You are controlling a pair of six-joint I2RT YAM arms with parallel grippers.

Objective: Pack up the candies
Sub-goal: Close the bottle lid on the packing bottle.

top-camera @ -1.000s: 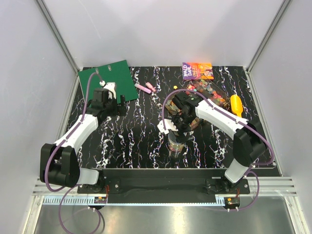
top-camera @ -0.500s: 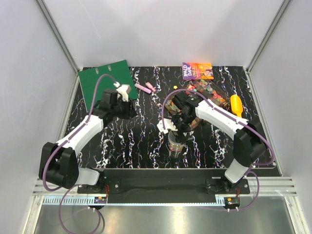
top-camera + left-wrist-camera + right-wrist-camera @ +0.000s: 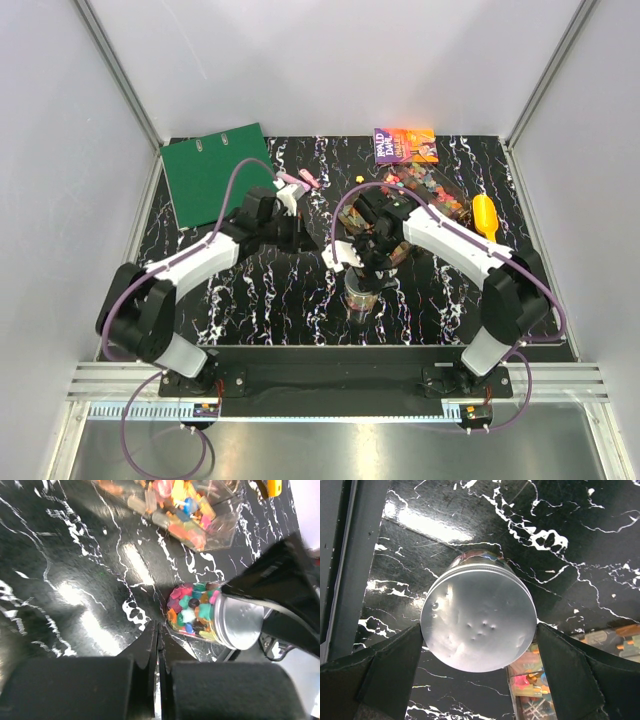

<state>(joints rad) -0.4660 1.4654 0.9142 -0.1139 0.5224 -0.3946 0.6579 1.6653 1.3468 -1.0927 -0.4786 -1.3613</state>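
Observation:
A clear jar [image 3: 362, 298] full of candies [image 3: 192, 612] stands near the table's front middle. Its silver lid [image 3: 479, 612] sits between the fingers of my right gripper [image 3: 479, 630], which are open on both sides of it from above; in the top view that gripper [image 3: 365, 258] covers the jar's top. More loose candies [image 3: 430, 188] fill a clear tray [image 3: 220, 530] at the back right. My left gripper [image 3: 157, 630] is shut with nothing in it, its tips just left of the jar and well above the table [image 3: 304, 238].
A yellow scoop [image 3: 485, 215] lies right of the candy tray. At the back left lies a green binder [image 3: 215, 170], with pink highlighters [image 3: 298, 180] beside it. A purple and orange book [image 3: 405, 145] rests at the back edge.
My left arm has swung right, from over the green binder to beside the jar, and its jaws have closed. The right arm and the jar have stayed put.

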